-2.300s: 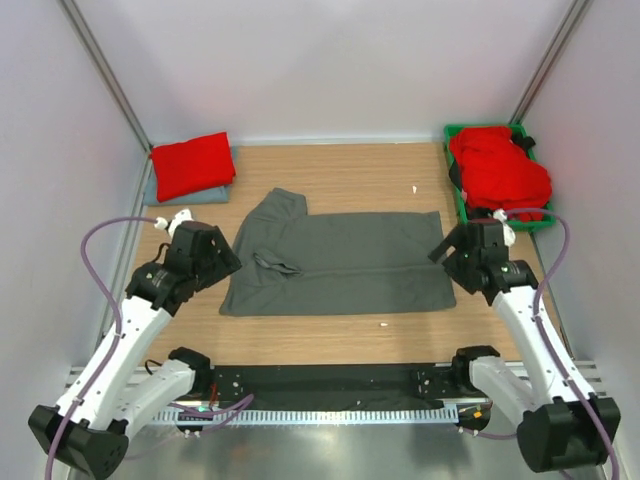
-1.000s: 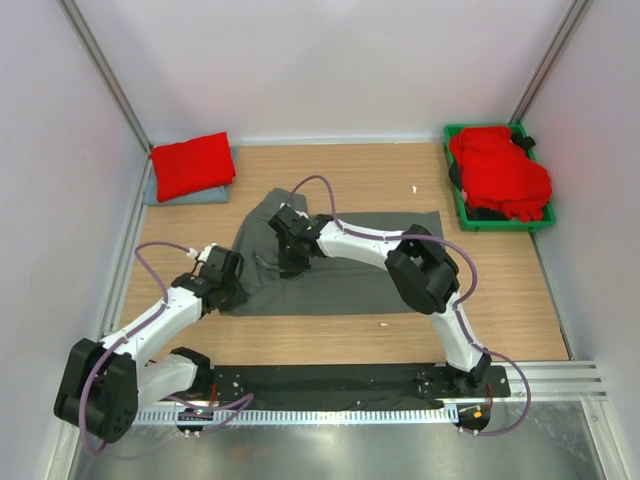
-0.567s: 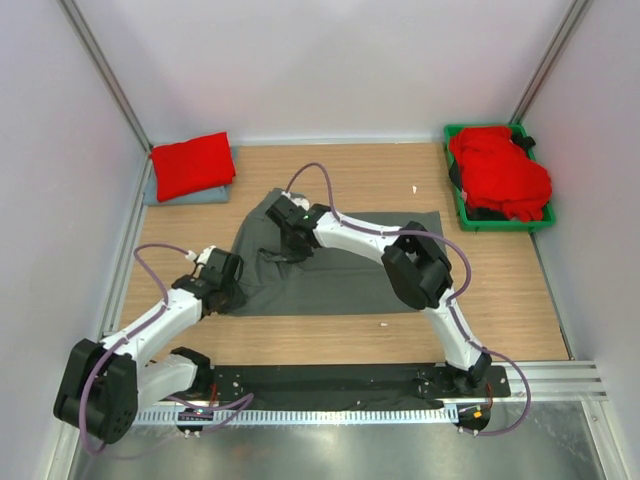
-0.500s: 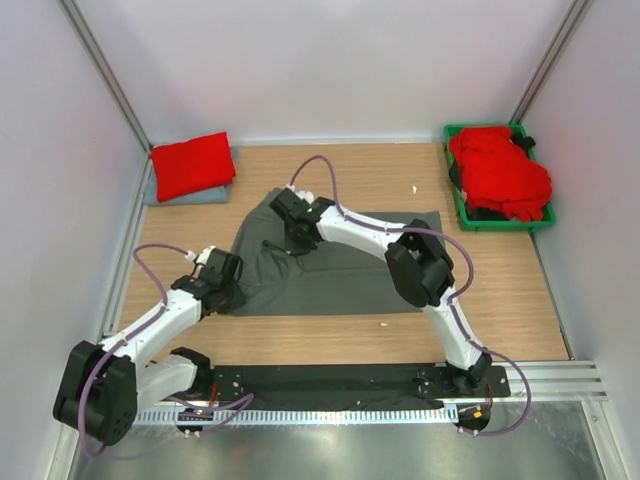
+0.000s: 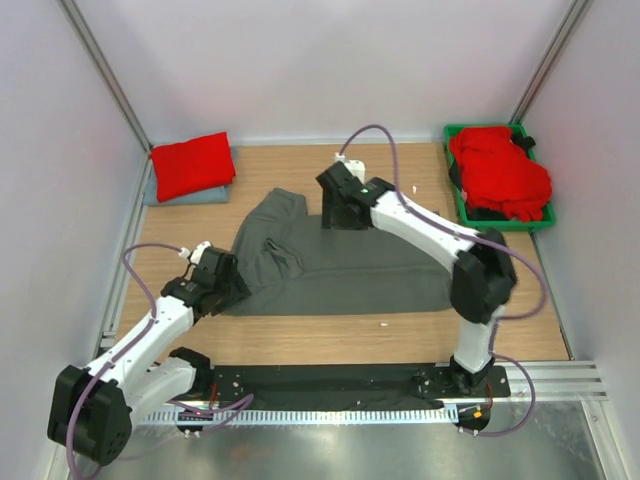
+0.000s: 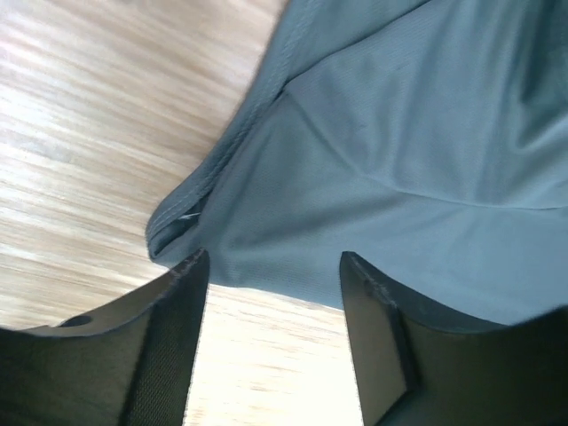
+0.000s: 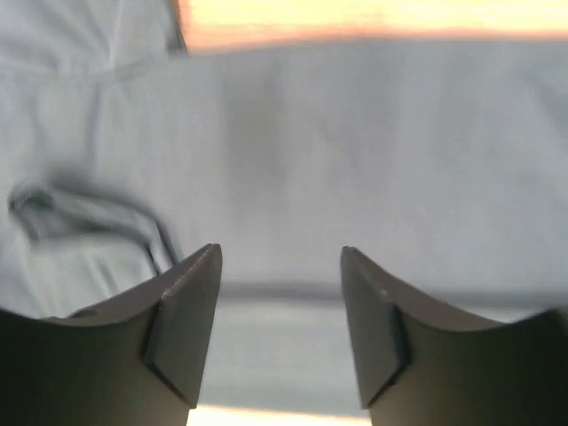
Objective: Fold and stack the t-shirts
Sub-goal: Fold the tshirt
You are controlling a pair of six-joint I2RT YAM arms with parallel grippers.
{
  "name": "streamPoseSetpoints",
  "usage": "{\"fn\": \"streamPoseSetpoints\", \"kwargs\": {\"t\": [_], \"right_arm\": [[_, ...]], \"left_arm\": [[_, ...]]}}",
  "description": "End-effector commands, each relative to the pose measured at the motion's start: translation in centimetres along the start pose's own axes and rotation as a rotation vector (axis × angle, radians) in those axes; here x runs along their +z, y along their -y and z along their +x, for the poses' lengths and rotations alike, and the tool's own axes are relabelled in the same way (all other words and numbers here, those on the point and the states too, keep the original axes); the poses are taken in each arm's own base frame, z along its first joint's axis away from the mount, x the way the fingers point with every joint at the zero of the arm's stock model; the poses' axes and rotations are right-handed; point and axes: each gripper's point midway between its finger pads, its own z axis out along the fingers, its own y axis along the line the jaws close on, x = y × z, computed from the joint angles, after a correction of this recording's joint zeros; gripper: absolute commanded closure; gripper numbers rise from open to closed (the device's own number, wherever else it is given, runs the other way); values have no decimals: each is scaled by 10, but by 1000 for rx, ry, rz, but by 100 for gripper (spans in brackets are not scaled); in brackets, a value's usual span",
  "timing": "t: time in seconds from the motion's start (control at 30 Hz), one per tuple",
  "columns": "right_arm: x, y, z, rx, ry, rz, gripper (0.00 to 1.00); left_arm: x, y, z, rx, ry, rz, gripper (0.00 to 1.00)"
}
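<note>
Your dark charcoal t-shirt (image 5: 340, 265) lies spread across the middle of the wooden table (image 5: 330, 335), its body running side to side, with one sleeve poking out at its far left corner and a rumpled fold bunched just inside that sleeve. Your left gripper (image 5: 222, 284) sits at the shirt's near left corner. In the left wrist view its fingers (image 6: 169, 337) stand apart with nothing between them, and the shirt's hemmed corner lies on the wood just ahead of the tips. Your right gripper (image 5: 337, 208) hangs over the shirt's far edge, just right of the sleeve. The right wrist view shows its jaws released too, with only grey cloth beneath. Beyond the shirt's far left corner, well apart, a folded red t-shirt (image 5: 192, 165) rests on a pale blue-grey t-shirt (image 5: 190, 196). Off the shirt's far right corner a green bin (image 5: 500, 226) holds a heap of red t-shirts (image 5: 500, 170)
</note>
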Motion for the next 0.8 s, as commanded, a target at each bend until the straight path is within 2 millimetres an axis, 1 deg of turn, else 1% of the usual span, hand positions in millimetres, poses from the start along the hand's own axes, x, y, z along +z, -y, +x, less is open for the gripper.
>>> {"fn": "streamPoseSetpoints", "kwargs": {"t": [0.0,0.03,0.07,0.1,0.13,0.17,0.2,0.23,0.27,0.3,0.33,0.37,0.4,0.43,0.47,0.5,0.53,0.57,0.67,0.77], "right_arm": [[-63,38,-12,76,123,-47,36],[-66,43,-10,98,138,-63,36],[-71,53,-8,118,140,-74,35],[-77,65,6,126,137,-75,35],[-82,68,10,131,143,-94,35],[-85,72,15,135,145,-96,35],[-81,79,31,128,117,-91,35],[-93,82,32,140,136,-112,36],[-94,85,37,144,131,-114,36],[-94,91,46,143,120,-108,36],[-102,95,48,149,134,-114,36],[-105,99,49,148,138,-114,37],[-107,105,55,140,133,-92,37],[-110,109,54,138,142,-87,37],[-118,113,52,142,162,-88,37],[-123,115,50,132,173,-83,37],[-126,121,50,131,176,-65,37],[-133,125,47,134,195,-65,37],[-144,133,44,132,218,-54,37],[-144,139,46,127,218,-40,37]], "left_arm": [[-15,22,-24,-19,58,61,40],[-17,27,-29,-22,67,69,42],[-19,37,-38,-22,80,88,44],[-19,43,-43,-15,87,98,49],[-17,55,-52,-11,92,107,51],[-15,61,-57,-9,94,112,56],[-11,67,-61,-4,90,111,63],[-12,78,-71,0,103,124,66],[3,83,-70,9,78,105,69],[8,89,-72,13,72,106,75],[11,98,-78,15,74,115,79],[18,105,-81,17,69,118,83],[32,107,-75,28,32,99,89],[36,116,-80,29,32,107,91],[41,120,-81,34,29,104,93],[54,118,-76,45,6,75,94],[57,124,-81,47,11,78,95],[62,127,-82,47,11,75,95],[75,135,-83,47,-6,70,97],[84,144,-84,49,-7,70,97]]}}
